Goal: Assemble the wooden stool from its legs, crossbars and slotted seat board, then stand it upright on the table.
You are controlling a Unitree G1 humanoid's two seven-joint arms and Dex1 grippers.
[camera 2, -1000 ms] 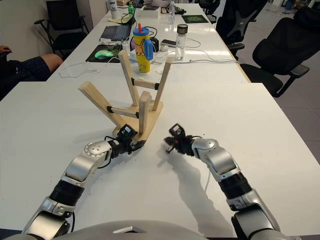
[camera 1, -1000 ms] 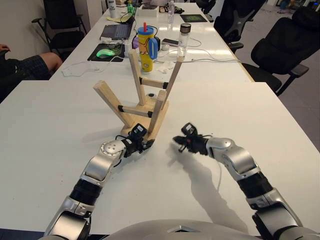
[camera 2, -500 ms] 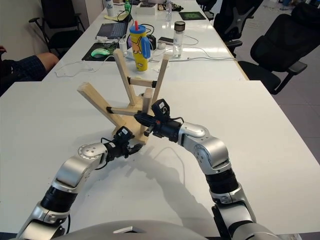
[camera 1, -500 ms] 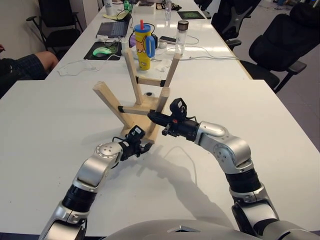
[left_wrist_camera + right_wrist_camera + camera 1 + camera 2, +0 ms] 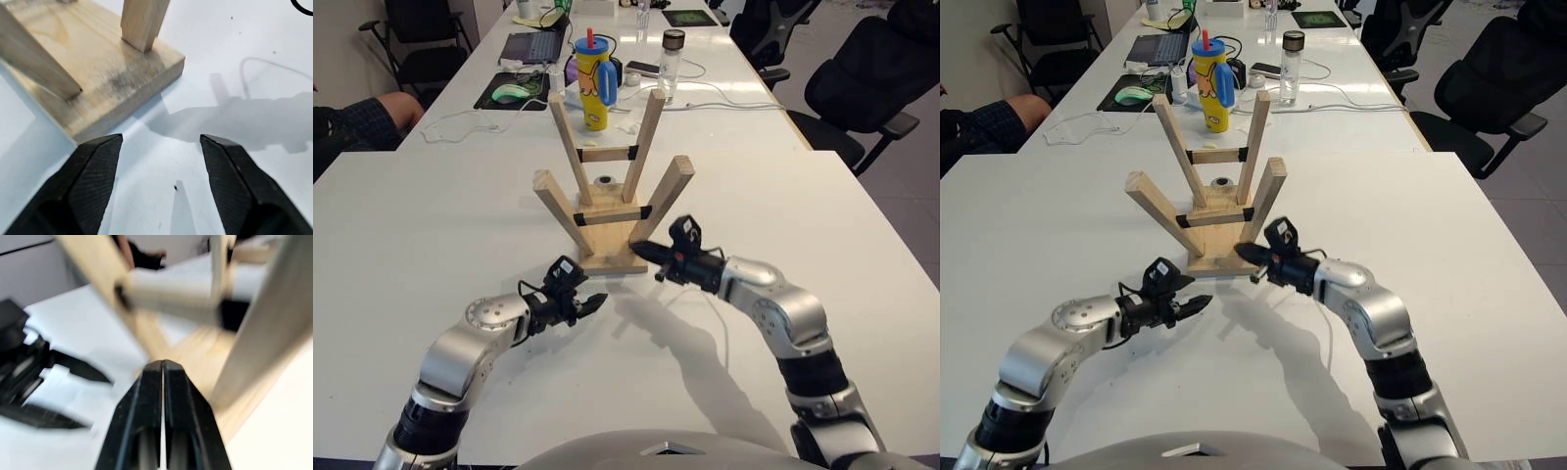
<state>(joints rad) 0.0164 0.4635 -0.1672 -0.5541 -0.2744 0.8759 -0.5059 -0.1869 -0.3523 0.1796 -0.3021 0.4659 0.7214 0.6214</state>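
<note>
Low in the left half of the head view, the left gripper (image 5: pixel 590 303) hangs just above the table (image 5: pixel 431 225) with its two fingers (image 5: pixel 93 171) spread wide and nothing between them. Its tips point at the near left corner of the seat board (image 5: pixel 607 247) and stop just short of the edge, with a strip of bare tabletop between. The right gripper (image 5: pixel 642 251), a little right of centre, has its fingers (image 5: pixel 146 396) pressed flat together, gripping nothing. Its tip sits at the foot of the near right leg (image 5: pixel 666 196), where that leg meets the board; whether it actually touches the wood I cannot tell.

The wooden stool (image 5: pixel 607 211) stands upside down at the centre of the frame. The board lies flat on the table and four pale legs splay upward, two toward the upper part of the picture and two shorter-looking ones leaning outward nearer the arms. Crossbars (image 5: pixel 607 154) with dark end fittings join the legs in pairs.
</note>
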